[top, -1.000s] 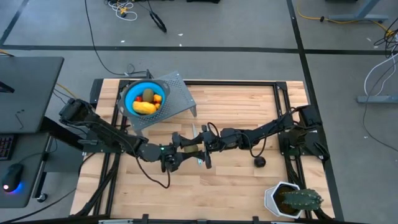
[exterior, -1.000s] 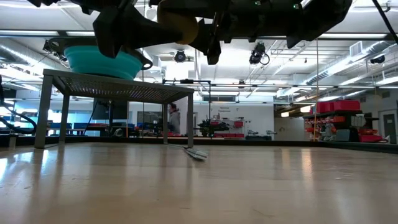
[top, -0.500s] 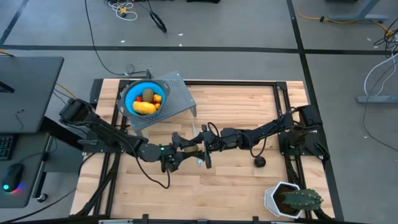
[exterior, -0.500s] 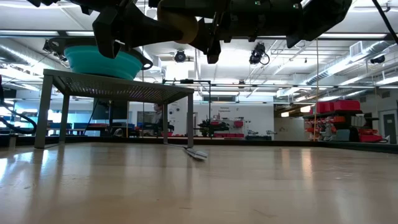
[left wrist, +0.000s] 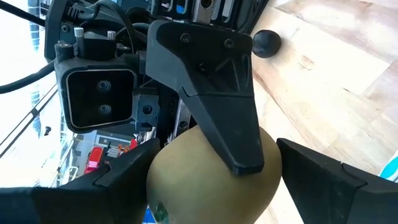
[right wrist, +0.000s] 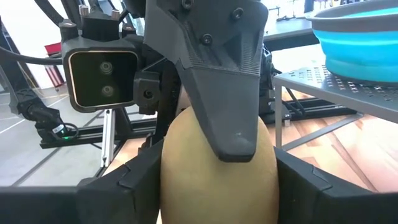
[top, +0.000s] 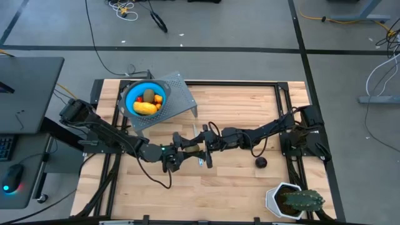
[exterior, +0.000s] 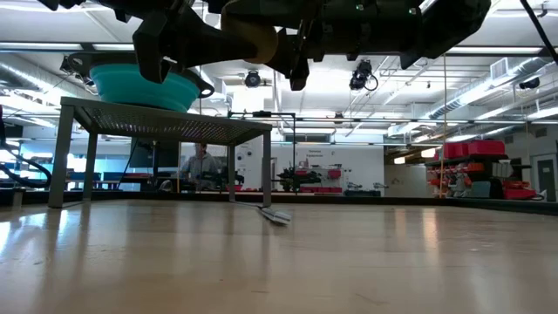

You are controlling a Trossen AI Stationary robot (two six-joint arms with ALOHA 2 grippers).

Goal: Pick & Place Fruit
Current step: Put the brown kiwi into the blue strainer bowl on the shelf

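Both arms meet near the table centre, stretched almost flat and held above the wood. The left arm reaches from the 9 o'clock side, the right arm from the 3 o'clock side, so the two wrists face each other.

Between them is one olive-brown kiwi-like oval [left wrist: 214, 177]. In the left wrist view the left gripper [left wrist: 211, 186] has its fingers on both sides of the kiwi, and a dark finger of the right gripper [right wrist: 214, 180] lies over the fruit's front. The right wrist view gives the mirror picture: its own fingers flank the kiwi, the other arm's finger crosses it. So both pincers seem to pinch the same fruit, w/ jaws spread as wide as the fruit; how firm each grip is I cannot tell.

In the low view the kiwi hangs high over the table, at approx the height of the blue bowl [top: 145, 98].

The bowl stands on a grey perforated stand [top: 178, 97] at 11 o'clock. It holds the yellow oblong [top: 145, 108], another kiwi and small orange-red balls.

The black ball [top: 261, 162] lies on the wood at approx 4 o'clock, well apart from the grippers
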